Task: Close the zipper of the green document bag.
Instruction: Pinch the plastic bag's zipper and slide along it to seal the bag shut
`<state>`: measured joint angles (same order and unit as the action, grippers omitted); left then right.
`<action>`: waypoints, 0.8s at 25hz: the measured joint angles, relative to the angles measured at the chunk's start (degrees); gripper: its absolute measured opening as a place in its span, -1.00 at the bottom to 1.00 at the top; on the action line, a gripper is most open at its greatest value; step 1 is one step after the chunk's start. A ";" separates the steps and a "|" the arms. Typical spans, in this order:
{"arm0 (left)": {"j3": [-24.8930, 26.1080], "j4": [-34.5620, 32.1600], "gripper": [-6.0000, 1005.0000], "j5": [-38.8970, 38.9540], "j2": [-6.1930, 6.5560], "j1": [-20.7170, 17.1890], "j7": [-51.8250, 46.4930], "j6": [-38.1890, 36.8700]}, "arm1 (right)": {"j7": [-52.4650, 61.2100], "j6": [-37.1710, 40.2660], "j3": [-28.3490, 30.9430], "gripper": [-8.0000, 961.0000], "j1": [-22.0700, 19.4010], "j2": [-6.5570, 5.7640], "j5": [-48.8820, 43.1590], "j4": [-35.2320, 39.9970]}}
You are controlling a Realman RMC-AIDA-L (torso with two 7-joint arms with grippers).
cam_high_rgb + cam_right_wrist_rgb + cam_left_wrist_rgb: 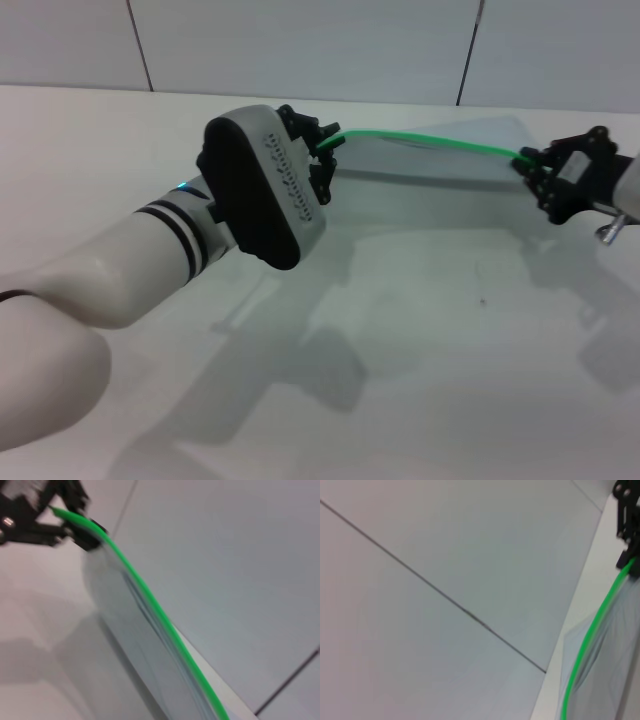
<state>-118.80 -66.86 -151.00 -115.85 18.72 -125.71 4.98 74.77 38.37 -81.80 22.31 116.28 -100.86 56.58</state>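
Observation:
The green document bag (430, 165) hangs as a translucent sheet above the white table, stretched between my two grippers. Its zipper (430, 139) is a thin bright green strip along the top edge, bowed slightly upward. My left gripper (325, 150) is shut on the strip's left end, and my right gripper (530, 172) is shut on its right end. The left wrist view follows the zipper (592, 630) and bag (605, 670) to the right gripper (626, 555). In the right wrist view, the zipper (150, 600) runs to the left gripper (75, 522). I cannot make out the slider.
A white table (450, 350) lies under the bag, carrying shadows of both arms. A pale tiled wall (300, 40) with dark seams stands behind it. My bulky left forearm (150, 250) crosses the left half of the table.

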 joint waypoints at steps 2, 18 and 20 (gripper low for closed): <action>0.24 -0.49 -0.66 0.00 0.04 -0.74 0.31 0.23 | -0.10 0.02 1.34 -0.81 -0.08 -0.02 -0.29 -0.38; 1.05 -0.64 -0.64 0.00 -0.07 -2.99 0.46 1.05 | -0.24 0.09 6.79 -0.80 -1.01 -0.13 -2.10 -1.29; 1.07 -0.64 -0.63 0.00 -0.08 -3.15 0.47 1.08 | -0.24 0.05 7.30 -0.80 -1.04 -0.09 -2.65 -1.29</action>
<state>-117.73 -67.50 -151.00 -115.93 15.57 -125.24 6.06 74.53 38.42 -74.50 21.27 116.19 -103.51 55.28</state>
